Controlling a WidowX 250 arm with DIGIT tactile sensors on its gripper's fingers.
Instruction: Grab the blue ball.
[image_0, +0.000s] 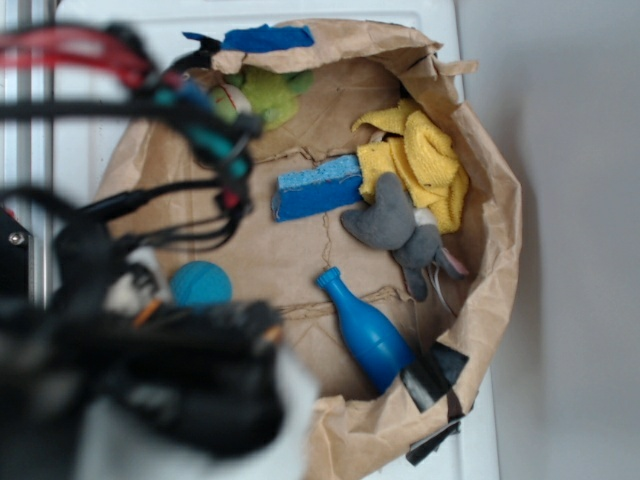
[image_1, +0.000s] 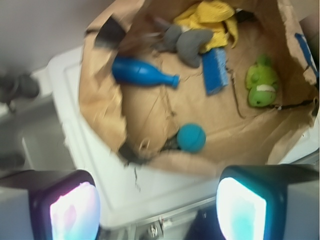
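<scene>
The blue ball (image_0: 201, 284) (image_1: 191, 137) is a small teal sphere lying on the brown paper (image_0: 300, 260) near the paper's torn edge. In the exterior view the blurred black arm fills the lower left, just beside the ball. From the wrist view my gripper (image_1: 157, 210) hangs high above the white tub rim, well short of the ball. Its two glowing pads (image_1: 75, 212) (image_1: 240, 210) stand far apart, and the gripper is open with nothing between them.
On the brown paper lie a dark blue bowling-pin bottle (image_0: 365, 332) (image_1: 142, 74), a blue sponge (image_0: 318, 188) (image_1: 216, 71), a grey plush (image_0: 405, 232), a yellow cloth (image_0: 420, 160) and a green plush frog (image_0: 270, 93) (image_1: 262, 82). The paper's raised rim (image_0: 495, 230) rings them.
</scene>
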